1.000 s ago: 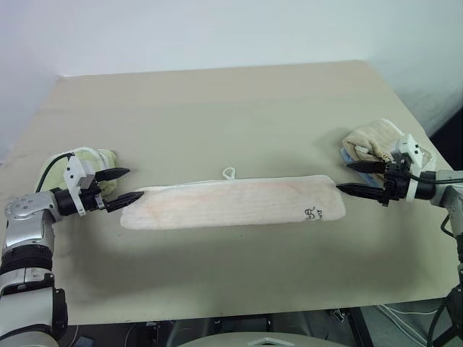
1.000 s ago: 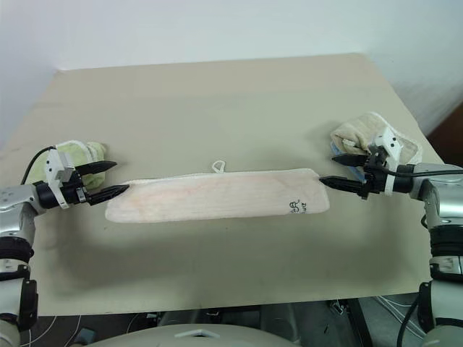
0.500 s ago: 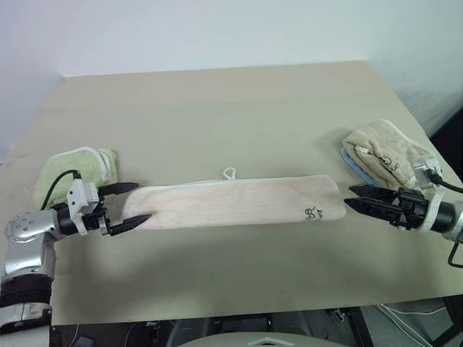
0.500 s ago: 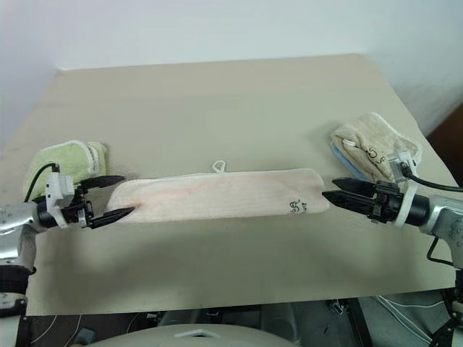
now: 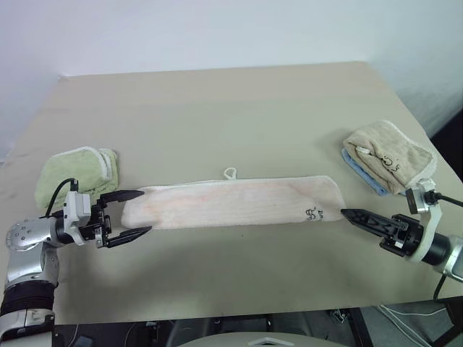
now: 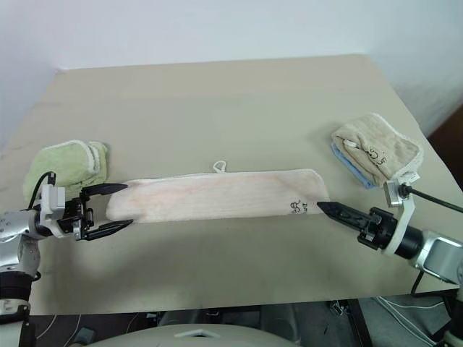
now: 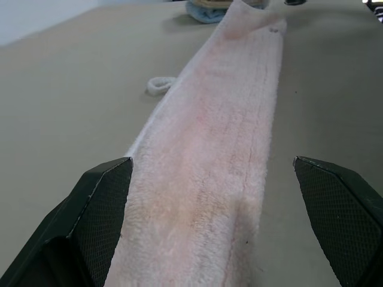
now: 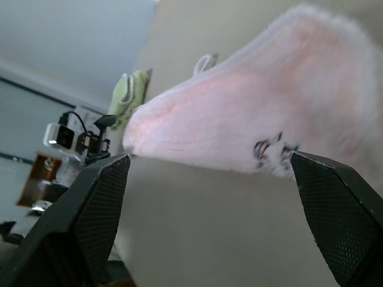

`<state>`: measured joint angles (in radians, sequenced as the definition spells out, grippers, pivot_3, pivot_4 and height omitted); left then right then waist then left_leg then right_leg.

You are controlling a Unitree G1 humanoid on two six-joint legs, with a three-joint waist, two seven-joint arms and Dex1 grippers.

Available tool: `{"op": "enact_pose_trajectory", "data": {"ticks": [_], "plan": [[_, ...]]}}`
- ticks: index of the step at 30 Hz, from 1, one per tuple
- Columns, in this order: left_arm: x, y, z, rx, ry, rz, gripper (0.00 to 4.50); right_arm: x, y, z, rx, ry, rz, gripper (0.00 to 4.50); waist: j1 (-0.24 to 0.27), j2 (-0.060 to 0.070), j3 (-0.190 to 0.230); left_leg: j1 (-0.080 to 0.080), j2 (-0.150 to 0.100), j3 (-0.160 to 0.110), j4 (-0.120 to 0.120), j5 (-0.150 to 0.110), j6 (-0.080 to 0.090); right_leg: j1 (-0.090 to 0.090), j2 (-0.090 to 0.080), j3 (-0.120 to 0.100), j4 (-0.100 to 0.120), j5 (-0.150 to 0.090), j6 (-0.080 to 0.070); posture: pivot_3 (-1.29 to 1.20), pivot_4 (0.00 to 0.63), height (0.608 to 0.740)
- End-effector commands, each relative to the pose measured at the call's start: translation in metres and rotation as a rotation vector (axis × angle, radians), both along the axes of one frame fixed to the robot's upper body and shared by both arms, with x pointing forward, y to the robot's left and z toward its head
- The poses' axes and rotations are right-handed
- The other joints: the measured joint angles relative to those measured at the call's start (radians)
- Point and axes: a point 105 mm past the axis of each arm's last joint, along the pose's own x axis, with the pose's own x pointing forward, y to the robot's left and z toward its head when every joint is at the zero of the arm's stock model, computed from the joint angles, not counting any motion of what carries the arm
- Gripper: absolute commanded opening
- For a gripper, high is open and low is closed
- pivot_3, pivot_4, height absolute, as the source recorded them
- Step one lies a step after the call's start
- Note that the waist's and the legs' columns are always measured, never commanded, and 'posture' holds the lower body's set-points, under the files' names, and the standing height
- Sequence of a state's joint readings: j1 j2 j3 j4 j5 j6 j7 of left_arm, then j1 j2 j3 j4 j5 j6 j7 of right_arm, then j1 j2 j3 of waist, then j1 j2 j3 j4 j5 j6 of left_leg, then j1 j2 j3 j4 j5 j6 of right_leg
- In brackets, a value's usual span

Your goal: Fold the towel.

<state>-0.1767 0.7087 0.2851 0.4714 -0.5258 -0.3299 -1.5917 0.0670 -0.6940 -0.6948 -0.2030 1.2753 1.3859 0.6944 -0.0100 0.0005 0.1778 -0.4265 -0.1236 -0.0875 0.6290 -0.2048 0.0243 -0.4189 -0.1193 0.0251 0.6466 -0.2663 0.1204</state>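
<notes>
On table (image 5: 217, 101): 1 pink towel (image 5: 231, 203), folded strip | 2 grippers: left (image 5: 130, 215), right (image 5: 346, 214), fingers released

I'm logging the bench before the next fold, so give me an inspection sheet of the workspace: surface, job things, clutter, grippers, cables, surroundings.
Surface: tan table, bare across the far half.
Job's things: pink towel lying flat as a long narrow strip across the near middle, its white loop on the far edge, its dark mark near the right end.
Clutter: green towel folded at the left; beige towel folded at the right, on top of something blue.
Grippers: left gripper open, at the strip's left end; right gripper open, at the right end; neither holds anything.
Cables: black cable at the left wrist; another at the right wrist.
Surroundings: pale wall behind the table.
</notes>
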Motion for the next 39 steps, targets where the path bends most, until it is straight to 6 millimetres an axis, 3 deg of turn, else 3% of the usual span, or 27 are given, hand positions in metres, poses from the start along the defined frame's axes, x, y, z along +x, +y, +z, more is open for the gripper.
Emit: {"op": "enact_pose_trajectory", "data": {"ticks": [1,11,18,28,39], "plan": [[-0.001,0.009,0.009,0.015,-0.045,0.013,4.50,-0.005,0.006,0.009,0.010,-0.035,-0.022,4.49,0.000,0.000,0.000,0.000,0.000,0.000,0.000,0.000,0.000,0.000,0.000,0.000,0.000,0.000,0.000,0.00,0.150,0.728],[0.000,0.009,0.008,0.006,-0.033,0.009,4.50,-0.002,0.012,-0.011,-0.029,0.049,-0.149,4.49,-0.001,-0.001,0.000,0.000,0.000,0.000,0.000,0.000,0.000,0.001,0.000,0.000,-0.002,0.000,-0.001,0.00,0.150,0.728],[0.000,0.008,0.007,0.007,-0.027,0.007,4.50,0.003,0.011,-0.014,-0.045,0.068,-0.203,4.49,-0.001,-0.001,0.000,0.000,0.000,0.000,0.000,0.000,0.001,0.001,0.000,0.000,-0.002,0.000,-0.001,0.00,0.150,0.728],[0.000,0.009,0.004,0.007,-0.024,0.013,4.50,0.023,-0.004,-0.032,-0.062,0.123,-0.339,4.49,-0.001,-0.001,0.000,0.000,0.000,0.000,-0.001,0.000,0.002,0.000,0.000,0.000,-0.005,0.000,-0.001,0.00,0.150,0.728],[0.001,0.008,0.004,0.008,-0.027,0.022,4.50,0.033,-0.008,-0.041,-0.078,0.129,-0.374,4.49,-0.002,-0.004,-0.002,0.002,0.001,0.000,-0.001,-0.002,0.003,0.006,0.001,-0.001,-0.015,0.000,0.000,0.00,0.150,0.728]]}}
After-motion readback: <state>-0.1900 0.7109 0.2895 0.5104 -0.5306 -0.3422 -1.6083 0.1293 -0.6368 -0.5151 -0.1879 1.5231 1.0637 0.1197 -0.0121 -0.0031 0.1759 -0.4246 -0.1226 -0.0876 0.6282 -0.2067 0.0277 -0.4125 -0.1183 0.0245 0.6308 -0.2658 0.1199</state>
